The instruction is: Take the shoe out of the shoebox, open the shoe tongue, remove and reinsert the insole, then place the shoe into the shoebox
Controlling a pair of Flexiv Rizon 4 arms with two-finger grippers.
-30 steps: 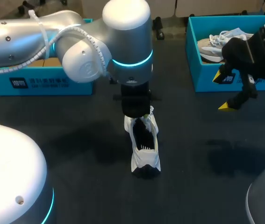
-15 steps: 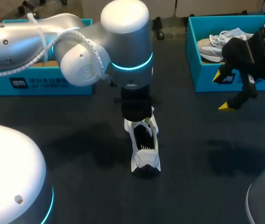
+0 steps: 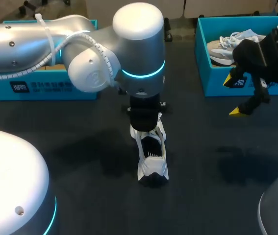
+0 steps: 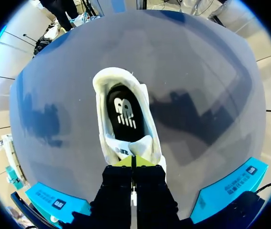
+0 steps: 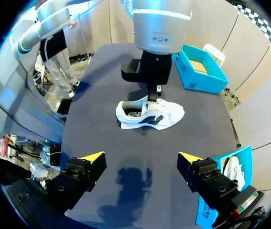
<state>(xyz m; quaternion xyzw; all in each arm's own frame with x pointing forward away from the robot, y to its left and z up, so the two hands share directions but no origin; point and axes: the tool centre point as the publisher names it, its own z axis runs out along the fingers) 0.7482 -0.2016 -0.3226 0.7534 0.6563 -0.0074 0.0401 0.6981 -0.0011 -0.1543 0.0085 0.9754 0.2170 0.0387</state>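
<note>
Standing upright at mid-table, heel toward 6 o'clock, the shoe [image 3: 152,156] is out of its box. The left gripper [image 4: 133,161] above its 12 o'clock end has its yellow tips pinched on the tongue [image 4: 125,149], probably to peel it back from the seated black insole [image 4: 124,112]. The right gripper [image 5: 140,158] hangs splayed wide and empty at 3 o'clock, seemingly waiting, and across the dark matte table [image 3: 80,161] sit the left shoebox [image 3: 40,90] at 10 o'clock and the right shoebox [image 3: 203,73] at 2 o'clock.

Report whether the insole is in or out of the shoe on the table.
In: the left wrist view shows the black insole lying inside the white shoe.
</note>
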